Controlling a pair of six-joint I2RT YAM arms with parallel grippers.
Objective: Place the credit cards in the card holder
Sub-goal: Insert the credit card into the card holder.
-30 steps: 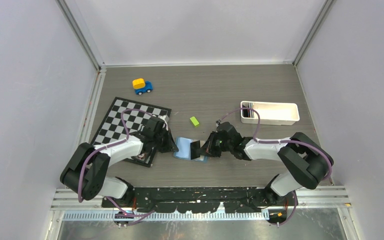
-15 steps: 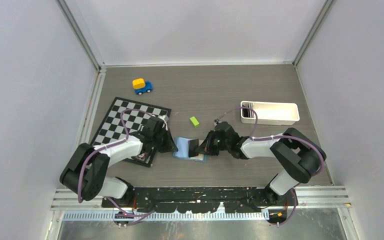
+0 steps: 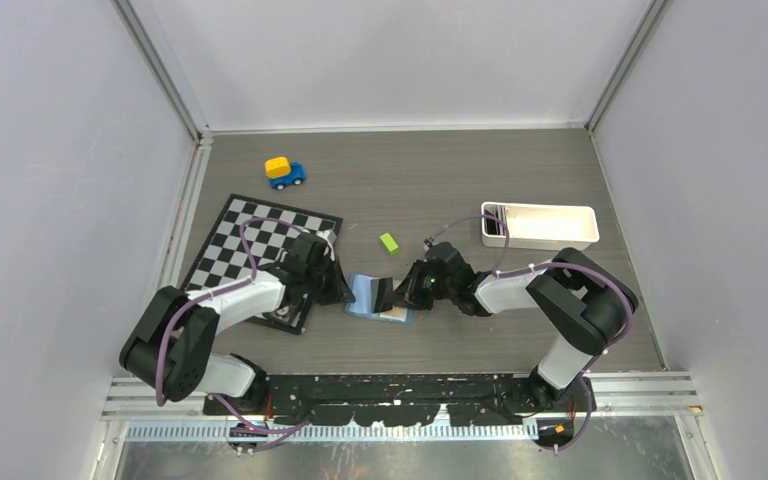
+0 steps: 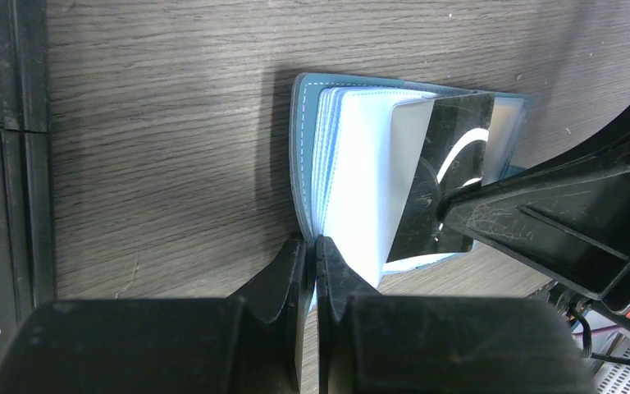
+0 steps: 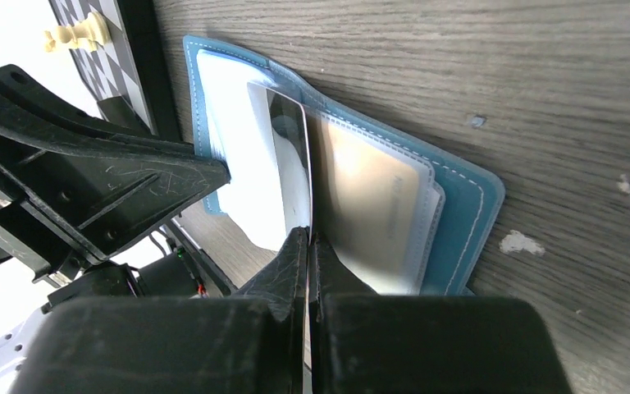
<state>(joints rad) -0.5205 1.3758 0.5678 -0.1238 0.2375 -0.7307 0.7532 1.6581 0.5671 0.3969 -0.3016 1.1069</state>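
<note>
Right gripper (image 5: 308, 235) nudged left, clamping glossy black card (image 5: 289, 156) (upright); left gripper (image 4: 313, 243) pinches stitched teal card holder (image 5: 463, 205).

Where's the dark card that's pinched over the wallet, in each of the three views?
Top external: dark card at table centre, over the open card holder.
Left wrist: dark card right of centre, glossy face showing.
Right wrist: dark card at centre, nearly edge-on.
Shared landmark: the blue card holder.
</note>
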